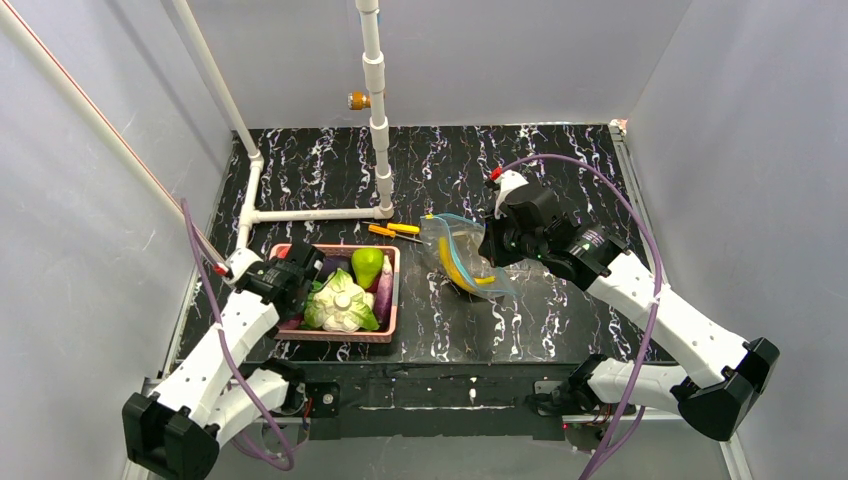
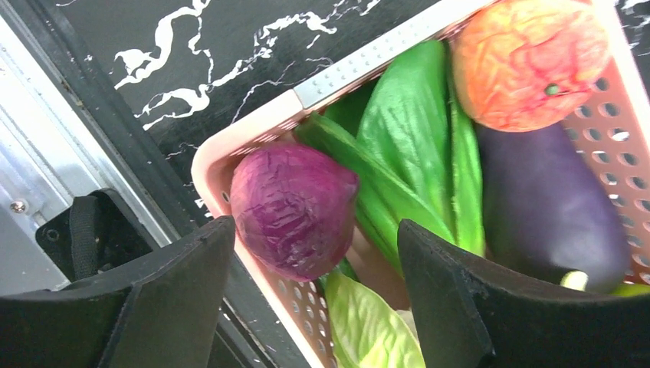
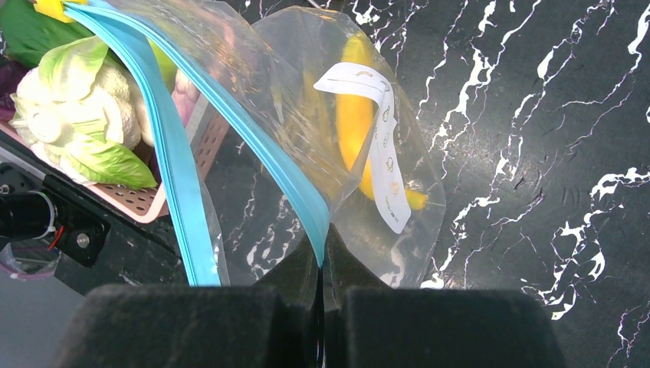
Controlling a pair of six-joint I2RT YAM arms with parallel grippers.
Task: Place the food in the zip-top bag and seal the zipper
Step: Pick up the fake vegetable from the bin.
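Hovering left claw [image 1: 300, 275], top view: I see it over the left end of the pink basket [image 1: 340, 337]; its opening is not legible from here.
Food in basket, top view: green pear [image 1: 367, 265], white-and-green leafy head [image 1: 340, 300] and dark purple eggplant [image 1: 385, 290], all just right of that claw.
Right claw [image 1: 492, 245], top view: at the right edge of the zip-top bag [image 1: 450, 235], which lies between basket and claw. The long yellow piece [image 1: 455, 272] is inside, and yellow-handled screwdrivers [image 1: 395, 231] lie just beside the bag.
Left claw [image 2: 314, 230], left wrist view: released, fingers spread either side of a red-purple crinkled piece [image 2: 291, 211] in the basket's corner, apart from it.
Governing relation, left wrist view: the basket wall [image 2: 368, 57] runs between the fingers, one outside and one inside. I judge the closing line crosses the piece's short width.
Right claw [image 3: 322, 268], right wrist view: clenched on the teal-blue zipper [image 3: 172, 176].
Bag mouth, right wrist view: gaping toward the basket, so I judge the left arm nearer the remaining food.
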